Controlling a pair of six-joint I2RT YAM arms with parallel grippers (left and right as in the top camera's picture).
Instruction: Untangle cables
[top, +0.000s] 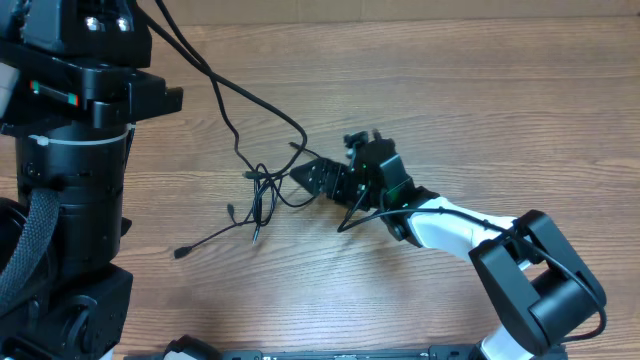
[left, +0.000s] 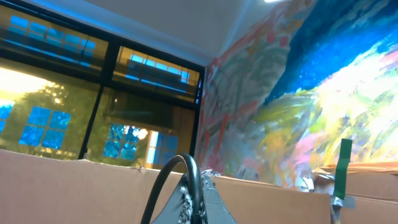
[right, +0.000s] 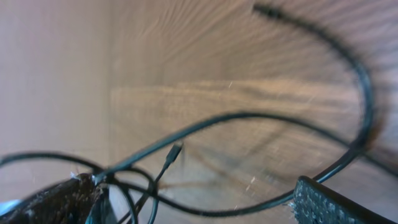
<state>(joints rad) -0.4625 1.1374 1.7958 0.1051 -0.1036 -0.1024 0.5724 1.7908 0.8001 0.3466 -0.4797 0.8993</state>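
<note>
While the right arm (top: 450, 225) reaches in from the lower right, the right fingers (top: 318, 178) sit low at the right edge of the cables (top: 262, 192). These are a loose black tangle near the middle of the wooden worktop (top: 450, 90). Two strands trail out to the lower left and end in small plugs (top: 181, 252), apart from each other. The right wrist view shows the right fingers (right: 336, 202) spread wide, with several thin cables (right: 249, 115) crossing the gap and a small plug (right: 176, 150) lying between them. One strand touches the left-hand fingertip, and nothing is pinched.

The left arm (top: 70, 150) stands tall at the left edge, well apart from the tangle. It carries a red-and-green mark (top: 55, 92) that is too small to read. The left wrist camera points up at a window (left: 93, 106) and a painted wall (left: 323, 93). Only one grey ridged part of the left fingers (left: 211, 208) shows, beside a black loop (left: 177, 165), and they are closed.
</note>
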